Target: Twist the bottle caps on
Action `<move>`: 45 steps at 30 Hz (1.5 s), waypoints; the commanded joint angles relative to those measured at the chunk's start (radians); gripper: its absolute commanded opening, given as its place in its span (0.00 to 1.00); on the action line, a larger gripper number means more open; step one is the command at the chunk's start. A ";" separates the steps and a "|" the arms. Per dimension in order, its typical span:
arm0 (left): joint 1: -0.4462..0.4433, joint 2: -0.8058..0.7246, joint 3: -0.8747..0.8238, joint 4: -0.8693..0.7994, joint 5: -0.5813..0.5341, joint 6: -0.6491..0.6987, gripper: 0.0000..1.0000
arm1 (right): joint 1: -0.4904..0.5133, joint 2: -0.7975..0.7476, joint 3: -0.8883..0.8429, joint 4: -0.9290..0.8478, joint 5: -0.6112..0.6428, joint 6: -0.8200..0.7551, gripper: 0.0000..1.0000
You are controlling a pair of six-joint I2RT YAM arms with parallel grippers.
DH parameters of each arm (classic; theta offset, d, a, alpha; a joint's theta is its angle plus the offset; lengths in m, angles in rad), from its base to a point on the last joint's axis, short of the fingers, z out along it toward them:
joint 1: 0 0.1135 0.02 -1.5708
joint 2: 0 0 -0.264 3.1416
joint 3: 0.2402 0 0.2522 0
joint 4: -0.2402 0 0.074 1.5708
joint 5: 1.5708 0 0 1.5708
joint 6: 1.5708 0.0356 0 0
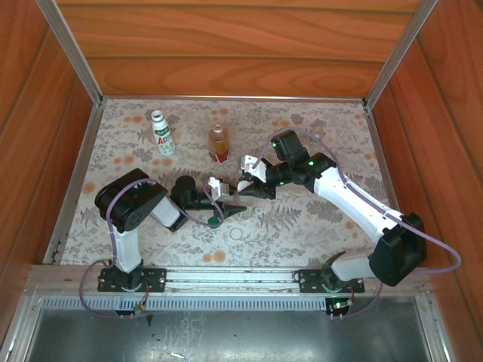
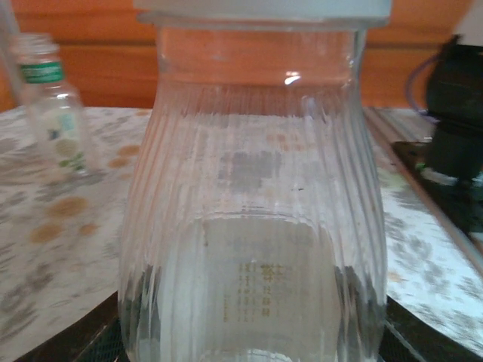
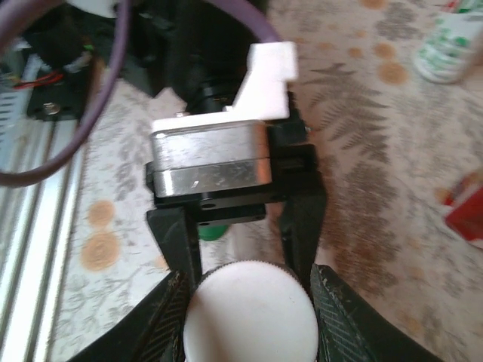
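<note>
One short clear bottle (image 2: 253, 226): upright at mid surface (image 1: 317, 226), its body between the closing fingers of the left claw (image 1: 226, 205); white cap (image 3: 249, 313): atop that bottle's neck, pinched between the fingers of the right claw (image 3: 249, 298); dark green cap (image 1: 214, 222): loose on the surface, just beside the left claw; white bottle (image 1: 161, 133) and amber bottle (image 1: 219, 143): standing apart toward the far edge.

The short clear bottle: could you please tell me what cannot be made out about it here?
Left wrist: the short clear bottle has its top cut off by the upper edge and its base by the lower edge; the label print is blurred.
Right wrist: the white cap hides the bottle's neck, so thread engagement cannot be told.
</note>
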 commanded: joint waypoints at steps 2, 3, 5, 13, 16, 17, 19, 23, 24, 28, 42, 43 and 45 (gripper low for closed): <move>-0.021 -0.039 0.050 -0.012 -0.302 -0.028 0.56 | 0.002 -0.050 -0.087 0.203 0.197 0.281 0.32; -0.030 -0.041 0.058 -0.012 -0.356 -0.019 0.56 | 0.002 -0.052 -0.093 0.232 0.246 0.342 0.32; -0.054 -0.045 0.077 -0.013 -0.476 0.008 0.56 | 0.003 -0.056 -0.107 0.282 0.368 0.503 0.28; -0.177 -0.037 0.130 -0.047 -0.862 0.214 0.55 | 0.070 -0.038 -0.074 0.187 0.731 1.002 0.21; -0.193 -0.037 0.130 -0.057 -0.885 0.250 0.55 | 0.077 -0.037 -0.049 0.130 0.722 1.051 0.23; -0.192 -0.040 0.125 -0.060 -0.874 0.248 0.55 | 0.077 -0.043 -0.047 0.127 0.704 1.030 0.25; -0.193 -0.047 0.113 -0.065 -0.844 0.256 0.55 | 0.077 -0.064 -0.047 0.140 0.655 0.960 0.34; -0.193 -0.071 0.066 -0.075 -0.776 0.311 0.55 | 0.077 -0.126 -0.038 0.136 0.546 0.768 0.61; -0.194 -0.079 0.054 -0.081 -0.761 0.330 0.55 | 0.077 -0.139 -0.031 0.123 0.532 0.735 0.66; -0.193 -0.118 0.001 -0.113 -0.721 0.411 0.55 | 0.077 -0.200 -0.001 0.028 0.449 0.526 0.80; -0.193 -0.281 -0.068 -0.310 -0.569 0.556 0.55 | 0.198 -0.213 0.033 -0.283 0.465 -0.216 0.75; -0.192 -0.284 -0.069 -0.315 -0.563 0.555 0.55 | 0.204 -0.197 0.038 -0.287 0.483 -0.221 0.74; -0.192 -0.288 -0.069 -0.321 -0.554 0.555 0.55 | 0.205 -0.174 0.044 -0.280 0.503 -0.224 0.70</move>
